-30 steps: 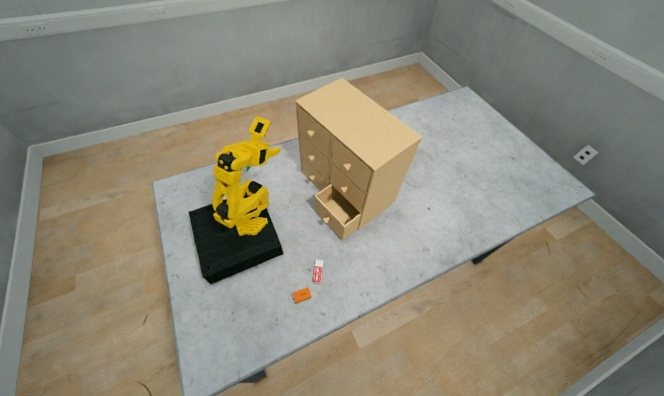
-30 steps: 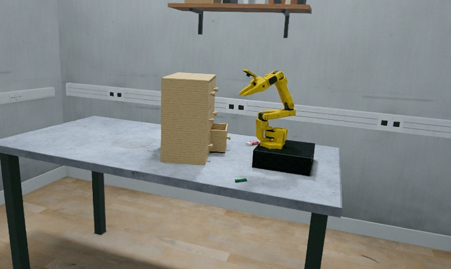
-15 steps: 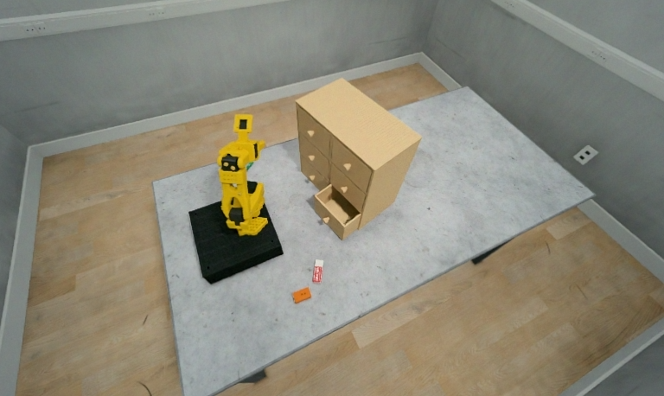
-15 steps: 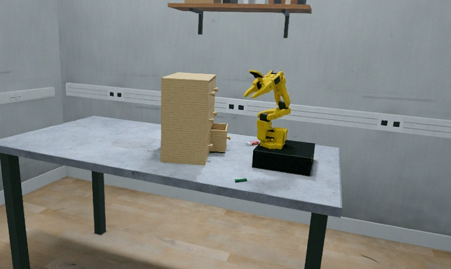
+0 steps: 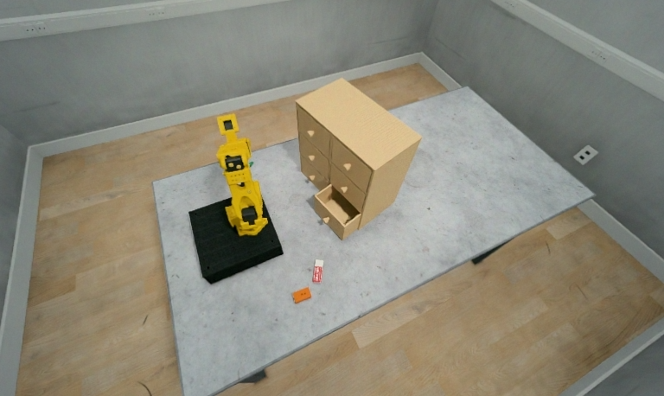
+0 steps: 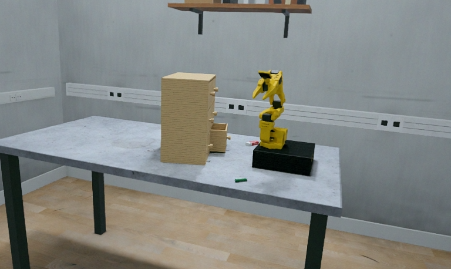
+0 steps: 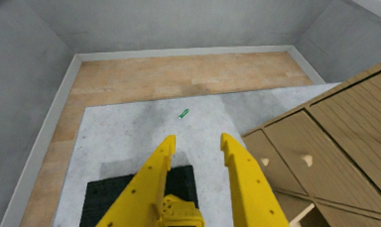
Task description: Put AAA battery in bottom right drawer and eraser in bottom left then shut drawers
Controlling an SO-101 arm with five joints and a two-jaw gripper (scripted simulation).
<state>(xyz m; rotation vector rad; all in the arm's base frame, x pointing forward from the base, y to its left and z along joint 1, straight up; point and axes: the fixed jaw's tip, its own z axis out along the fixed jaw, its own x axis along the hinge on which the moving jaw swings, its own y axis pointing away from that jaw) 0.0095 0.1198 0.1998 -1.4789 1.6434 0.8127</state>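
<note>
My gripper (image 6: pixel 259 97) (image 7: pixel 197 138) is open and empty, its fingers a little apart, high above the table on the battery's side. The green AAA battery (image 6: pixel 241 180) (image 7: pixel 184 114) lies on the table; the arm mostly hides it in the top view. The eraser (image 5: pixel 317 271) (image 6: pixel 252 143), white with a red printed sleeve, lies on the table before the chest. The wooden chest (image 5: pixel 362 123) (image 6: pixel 186 120) (image 7: pixel 293 138) has three rows of two drawers. The bottom right drawer (image 5: pixel 331 224) (image 6: pixel 218 141) is pulled out and looks empty. The bottom left drawer (image 5: pixel 313 175) is shut, as are the others.
An orange block (image 5: pixel 301 295) lies on the table beyond the eraser, away from the chest. The arm stands on a black base (image 5: pixel 210 245) (image 6: pixel 282 160) (image 7: pixel 111 194) facing the drawer fronts. A wall shelf (image 6: pixel 239 7) hangs on the wall above the table's height.
</note>
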